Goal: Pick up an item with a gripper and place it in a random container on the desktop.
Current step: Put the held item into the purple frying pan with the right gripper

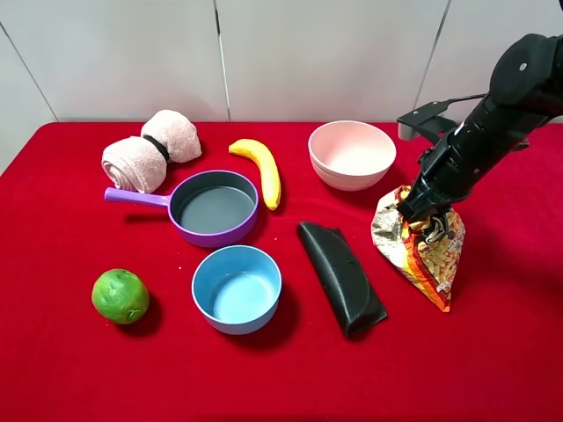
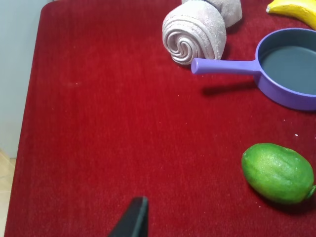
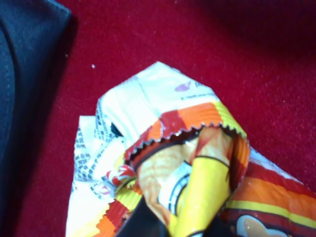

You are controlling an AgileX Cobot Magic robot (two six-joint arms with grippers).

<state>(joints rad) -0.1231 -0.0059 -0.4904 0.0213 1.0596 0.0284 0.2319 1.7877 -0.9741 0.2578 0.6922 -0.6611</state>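
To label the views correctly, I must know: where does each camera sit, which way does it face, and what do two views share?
Exterior high: mounted high, looking down on the red desktop; shows the right arm, right gripper closed on the snack bag.
Left wrist: on that arm's wrist, facing rolled towel, purple pan, lime; shows only a dark tip of the left gripper.
Right wrist: close over the snack bag, black pouch beside; gripper barely shows.
Shared by exterior high and left wrist: purple pan, lime.

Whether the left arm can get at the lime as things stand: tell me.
Probably yes. The lime lies in the open on bare red cloth, with the left end effector close by and nothing between them.
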